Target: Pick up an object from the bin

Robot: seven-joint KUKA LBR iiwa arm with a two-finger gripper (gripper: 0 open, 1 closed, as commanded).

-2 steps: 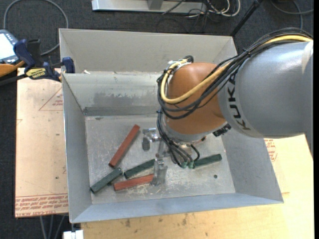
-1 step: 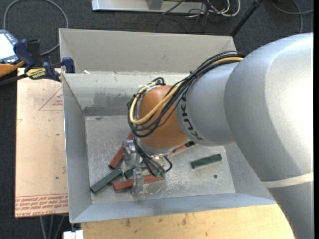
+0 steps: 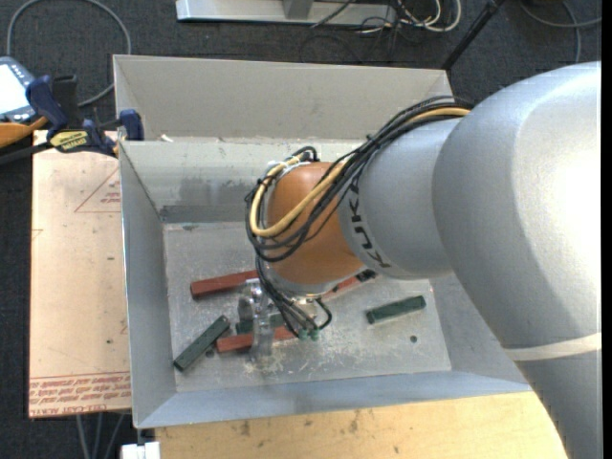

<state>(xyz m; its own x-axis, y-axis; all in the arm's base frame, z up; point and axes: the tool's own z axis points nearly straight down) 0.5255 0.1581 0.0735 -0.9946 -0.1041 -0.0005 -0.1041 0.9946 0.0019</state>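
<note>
Camera view: the gripper (image 3: 258,331) is down over a short red bar (image 3: 232,345) near the front of the bin (image 3: 143,256), and we can't tell if it's clamped. A green block (image 3: 201,342) lies just beside the bar, so we reckon it could snag or the bar could slip.

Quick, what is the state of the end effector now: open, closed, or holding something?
End effector: cannot be told. It is low over a red bar, next to a dark green bar.
</note>
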